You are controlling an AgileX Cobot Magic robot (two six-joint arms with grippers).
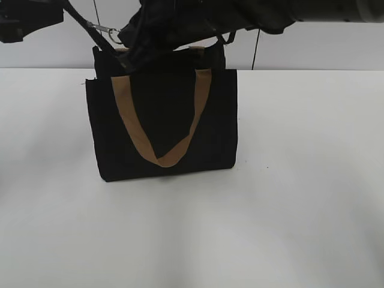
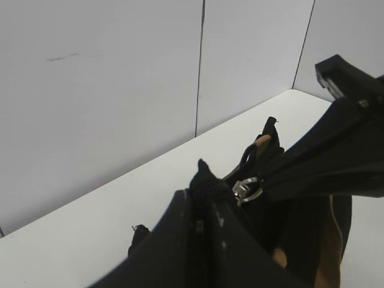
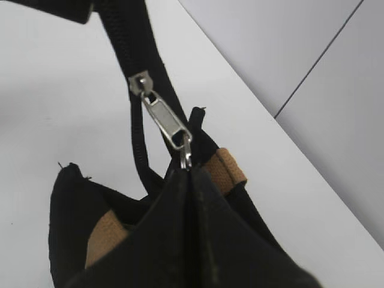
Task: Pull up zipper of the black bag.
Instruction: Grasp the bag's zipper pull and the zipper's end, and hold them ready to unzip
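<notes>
The black bag [image 1: 162, 120] stands upright on the white table, one tan strap handle [image 1: 165, 153] hanging down its front. The zipper's black tape [image 1: 84, 23] is stretched up and to the left from the bag's top left corner. My left gripper [image 1: 65, 6] is shut on the end of that tape, and the left wrist view [image 2: 203, 187] shows its fingers pinching black fabric. My right gripper [image 1: 123, 37] reaches across from the right and is shut on the ring end of the silver pull tab [image 3: 165, 123]. Its fingertips [image 3: 189, 174] close right below the tab. The slider [image 3: 140, 81] sits on the tape [image 3: 129, 42].
The white table [image 1: 300, 198] spreads round the bag on all sides. A pale panelled wall [image 1: 312, 51] stands close behind the table's back edge. My right arm [image 1: 252, 15] crosses above the bag's top.
</notes>
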